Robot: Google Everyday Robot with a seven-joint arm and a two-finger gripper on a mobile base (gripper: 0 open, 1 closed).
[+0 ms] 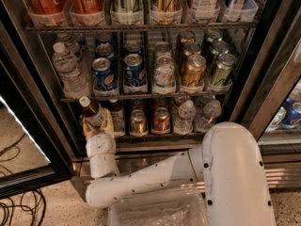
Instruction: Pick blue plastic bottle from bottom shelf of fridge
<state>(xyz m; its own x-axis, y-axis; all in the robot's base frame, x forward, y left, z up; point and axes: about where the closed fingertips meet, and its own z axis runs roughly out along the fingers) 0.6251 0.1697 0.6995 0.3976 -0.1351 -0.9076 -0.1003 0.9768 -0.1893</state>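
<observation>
Pincer [97, 121] at left end of bottom shelf [188, 134] of fridge [265, 74], pointing up from white arm [155, 175]. Tan fingers [108, 123] clamped on bottle [93, 113], one each side of lower body. Bottle tilted, white cap up and to left, below rack with Pepsi can [102, 74]. Gold can [138, 122] stands near on right.

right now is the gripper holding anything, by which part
The gripper, at the left of the bottom shelf, grips the blue plastic bottle by its lower body.
</observation>
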